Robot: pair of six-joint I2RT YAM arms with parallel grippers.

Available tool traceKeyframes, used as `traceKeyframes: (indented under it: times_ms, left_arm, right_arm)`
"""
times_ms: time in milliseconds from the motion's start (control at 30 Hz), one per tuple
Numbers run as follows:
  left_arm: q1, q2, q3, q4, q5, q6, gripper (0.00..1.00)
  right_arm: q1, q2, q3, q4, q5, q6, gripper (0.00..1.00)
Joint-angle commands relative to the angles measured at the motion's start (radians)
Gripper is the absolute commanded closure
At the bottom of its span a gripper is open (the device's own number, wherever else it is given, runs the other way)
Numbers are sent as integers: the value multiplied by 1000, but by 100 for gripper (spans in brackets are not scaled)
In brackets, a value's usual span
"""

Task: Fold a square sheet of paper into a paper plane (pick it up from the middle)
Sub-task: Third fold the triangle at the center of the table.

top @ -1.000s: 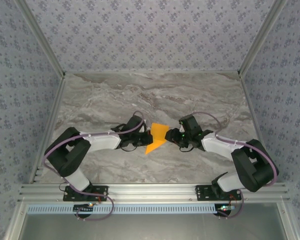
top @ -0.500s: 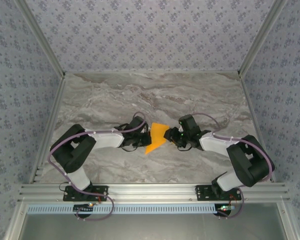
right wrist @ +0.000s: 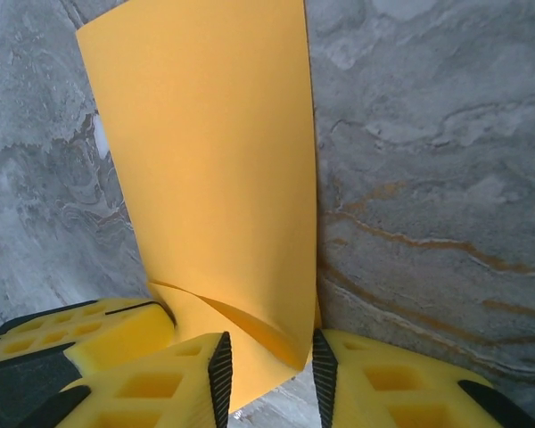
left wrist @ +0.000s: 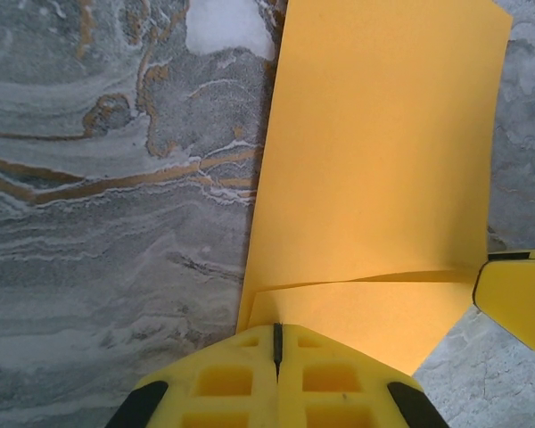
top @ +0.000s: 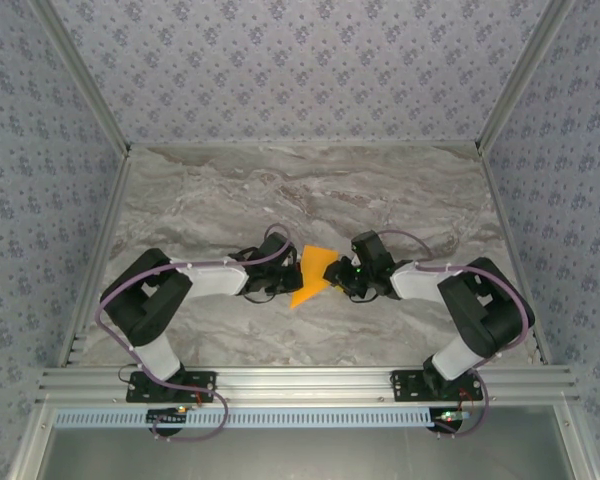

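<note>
Your left jaws clamp the bright-orange square sheet of paper (left wrist: 374, 160) steady so your right jaws, apart, can grip the corner between them.

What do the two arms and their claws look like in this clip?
The left arm and right arm have white shells, black joints and a purple cable alongside. The left claw and right claw have yellow fingers with square pockets and black trim.

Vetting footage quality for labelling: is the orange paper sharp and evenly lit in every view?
Top external: orange paper small but crisp, light even. Left wrist: paper sharp, a bright white patch on the table, perhaps glare. Right wrist: sharp, fold shadowed.
</note>
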Motion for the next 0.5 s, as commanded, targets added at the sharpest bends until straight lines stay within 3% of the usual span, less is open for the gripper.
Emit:
traceKeyframes:
  times_ms: [0,167,467]
  left_arm:
    - [-2,29,-11,-74,-41,-5,100]
    - [-3,27,-14,-74,-44,-6,100]
    - [-2,25,-13,-77,-48,0,100]
  right_arm:
    - [16,27,16,43,-21,28,69]
    - [15,10,8,39,-12,30,73]
    - [15,-53,7,-62,59,4,72]
